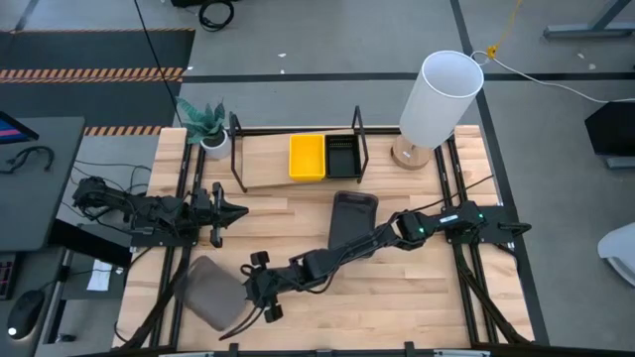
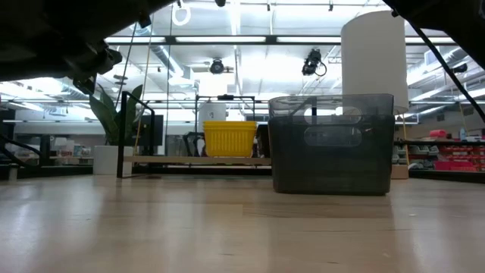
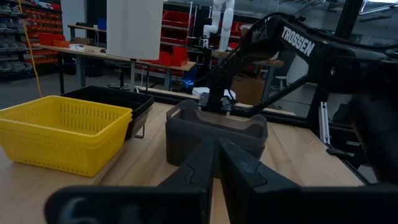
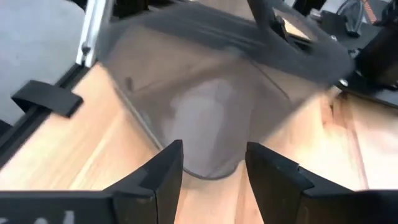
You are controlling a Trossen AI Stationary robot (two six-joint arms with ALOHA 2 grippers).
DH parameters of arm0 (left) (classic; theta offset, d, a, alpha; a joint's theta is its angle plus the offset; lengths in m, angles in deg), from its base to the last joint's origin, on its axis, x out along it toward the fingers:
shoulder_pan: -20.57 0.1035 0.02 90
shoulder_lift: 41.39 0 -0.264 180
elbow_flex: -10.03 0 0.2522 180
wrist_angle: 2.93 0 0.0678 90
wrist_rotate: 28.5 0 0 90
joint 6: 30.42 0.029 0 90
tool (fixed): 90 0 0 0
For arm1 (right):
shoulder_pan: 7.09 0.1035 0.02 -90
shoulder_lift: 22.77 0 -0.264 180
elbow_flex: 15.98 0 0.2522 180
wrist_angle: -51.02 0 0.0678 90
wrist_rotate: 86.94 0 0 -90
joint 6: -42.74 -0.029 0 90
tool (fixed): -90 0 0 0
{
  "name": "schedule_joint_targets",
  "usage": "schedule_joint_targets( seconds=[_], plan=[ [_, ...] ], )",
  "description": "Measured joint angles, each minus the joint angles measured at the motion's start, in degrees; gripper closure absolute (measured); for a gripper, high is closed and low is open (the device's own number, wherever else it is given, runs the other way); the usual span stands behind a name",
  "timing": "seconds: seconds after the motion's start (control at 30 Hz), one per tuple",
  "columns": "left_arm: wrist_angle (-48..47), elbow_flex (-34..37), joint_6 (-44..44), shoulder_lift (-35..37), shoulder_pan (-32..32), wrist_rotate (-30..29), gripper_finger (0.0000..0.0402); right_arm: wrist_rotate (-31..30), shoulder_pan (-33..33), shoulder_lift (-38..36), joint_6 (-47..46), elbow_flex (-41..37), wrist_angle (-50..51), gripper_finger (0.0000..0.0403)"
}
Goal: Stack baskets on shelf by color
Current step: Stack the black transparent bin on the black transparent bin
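Observation:
A translucent dark grey basket lies turned askew near the table's front left. My right gripper is open and reaches in from the right. Its fingers stand on either side of this basket's near corner. A second grey basket stands upright mid-table, and it also shows in the low view. A yellow basket and a black one sit side by side on the shelf. My left gripper is shut and empty at the left, pointing toward the mid-table basket. My right gripper's open fingers flank the near corner of the front-left grey basket, slanting down from the table's right. I cannot tell whether either finger touches it. The basket is tipped.
A white cylinder lamp stands at the far right beside the shelf. A small potted plant stands at the shelf's far left. The right arm stretches across the table just in front of the mid-table basket.

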Motion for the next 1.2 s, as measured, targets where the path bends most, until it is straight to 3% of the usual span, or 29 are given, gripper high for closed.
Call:
schedule_joint_targets(
  seconds=[0.5,0.87,1.2],
  plan=[
    [-0.1,0.0,0.0,0.0,0.0,0.0,0.0374,-6.2,-0.6,-4.3,3.5,1.8,7.8,0.0233],
    [0.0,0.0,0.0,0.0,0.0,0.0,0.0368,-4.1,3.4,-4.7,-9.8,1.7,6.6,0.0234],
    [0.0,0.0,0.0,0.0,0.0,0.0,0.037,0.7,6.2,-4.9,-9.5,-3.0,-3.6,0.0234]
  ],
)
